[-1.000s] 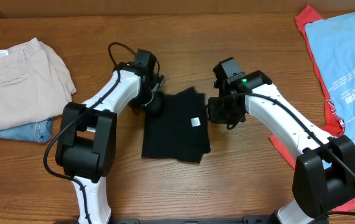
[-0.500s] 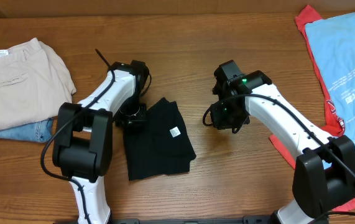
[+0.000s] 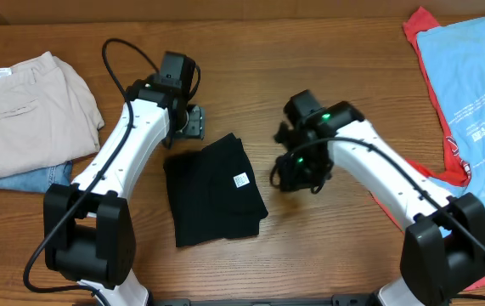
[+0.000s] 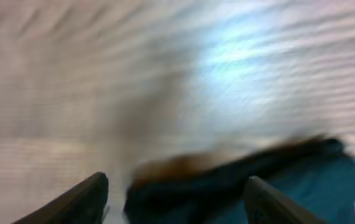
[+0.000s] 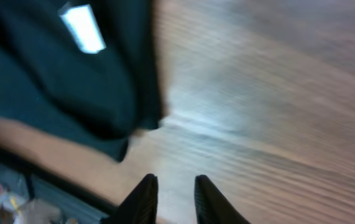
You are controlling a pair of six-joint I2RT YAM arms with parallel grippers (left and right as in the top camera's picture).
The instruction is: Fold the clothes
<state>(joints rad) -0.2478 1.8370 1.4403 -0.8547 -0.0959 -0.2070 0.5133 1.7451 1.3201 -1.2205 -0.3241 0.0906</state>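
A black T-shirt (image 3: pixel 212 194) lies folded on the wooden table, its white neck label (image 3: pixel 240 179) facing up. My left gripper (image 3: pixel 188 122) hangs open just past the shirt's far left corner. In the blurred left wrist view the gripper (image 4: pixel 176 182) stands wide, with the black cloth (image 4: pixel 227 186) lying beyond it and nothing held. My right gripper (image 3: pixel 293 174) hovers over bare wood to the right of the shirt. The right wrist view shows the gripper (image 5: pixel 175 180) with a narrow empty gap, and the shirt (image 5: pixel 59 74) with its label (image 5: pixel 82 28) at upper left.
Beige trousers (image 3: pixel 21 106) lie on blue jeans (image 3: pixel 47 180) at the left edge. A light-blue printed shirt (image 3: pixel 476 93) lies over a red shirt (image 3: pixel 416 34) at the right edge. Table frame parts show at the lower left of the right wrist view.
The black shirt slid left and toward the front. My left gripper opened, let go of it and lifted away to the far side. My right gripper moved toward the front.
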